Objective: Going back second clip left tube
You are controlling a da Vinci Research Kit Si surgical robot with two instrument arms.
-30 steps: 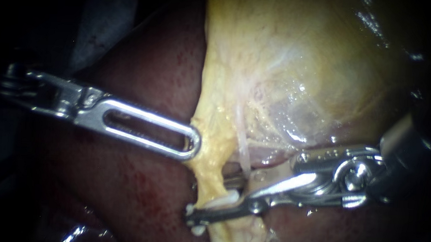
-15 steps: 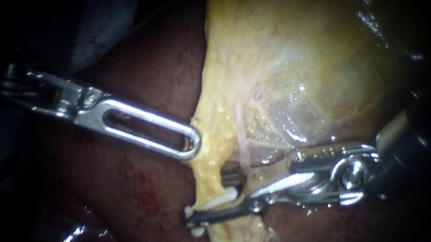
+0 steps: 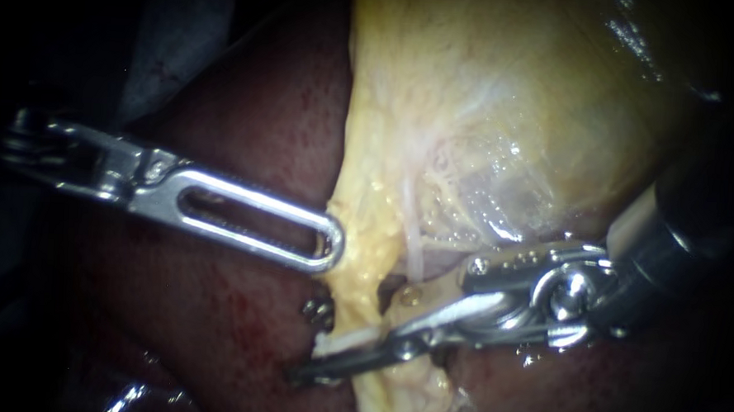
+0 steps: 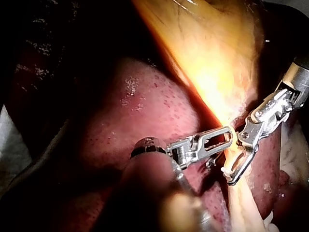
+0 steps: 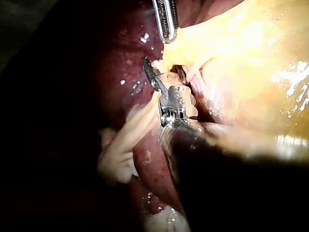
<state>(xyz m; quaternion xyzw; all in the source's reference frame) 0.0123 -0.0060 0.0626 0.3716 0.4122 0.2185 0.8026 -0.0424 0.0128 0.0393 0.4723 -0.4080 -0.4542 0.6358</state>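
My left instrument (image 3: 328, 247) reaches in over the dark red liver (image 3: 238, 324), its slotted jaws shut on the edge of the yellow gallbladder tissue (image 3: 358, 230). Below it this tissue narrows into the left tube (image 3: 356, 301). My right instrument (image 3: 310, 342) straddles the tube with its jaws apart, both tips showing past the tube's left side. A white clip (image 3: 349, 341) lies across the tube between them. In the left wrist view the right instrument's jaws (image 4: 231, 176) loop around the tube just ahead of my left instrument's jaws (image 4: 227, 137). In the right wrist view the right instrument (image 5: 149, 67) points at the same strand.
The pale yellow gallbladder (image 3: 503, 113) fills the upper right, with a thin whitish strand (image 3: 415, 249) running down beside the tube. Pale loose tissue (image 5: 118, 150) lies beside the right shaft in the right wrist view. Shiny wet tissue sits at the lower left.
My right instrument has slid left, further across the tube; its upper jaw tip now shows beyond the tube's left side. The left instrument and its hold have not moved.
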